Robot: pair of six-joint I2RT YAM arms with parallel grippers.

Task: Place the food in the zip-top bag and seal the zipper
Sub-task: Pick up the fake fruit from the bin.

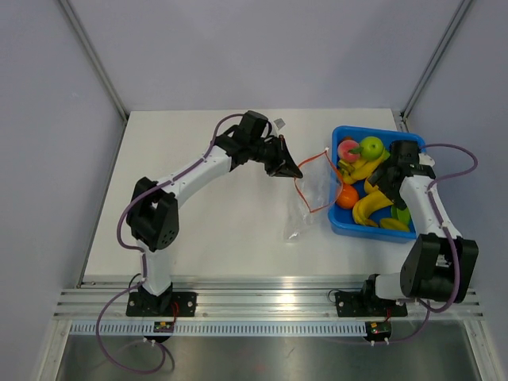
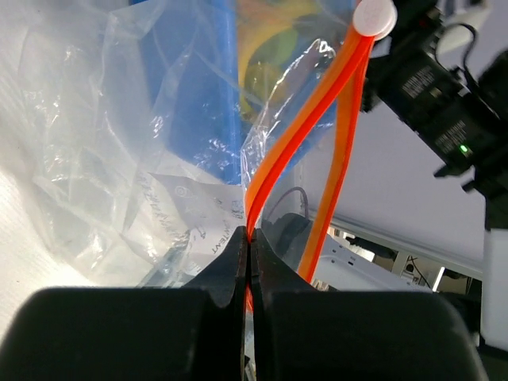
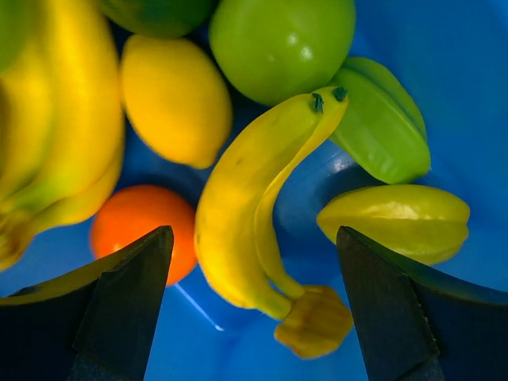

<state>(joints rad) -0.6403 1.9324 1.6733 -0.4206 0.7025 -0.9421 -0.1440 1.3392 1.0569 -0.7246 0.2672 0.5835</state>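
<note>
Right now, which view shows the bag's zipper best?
Left wrist: the zipper is close up, pinched between the shut left jaws. Top external shows only a thin orange loop. Right wrist shows just fruit in the blue bin.

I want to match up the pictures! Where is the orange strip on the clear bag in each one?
Top external: the orange strip loops in the middle, just left of the blue bin.
Left wrist: it runs from the left hand, which pinches it at the bottom middle, up to the top right.
Right wrist: not in it.
Shared landmark: the blue bin, seen through the bag in the left wrist view and under the fruit in the right wrist view.
</note>
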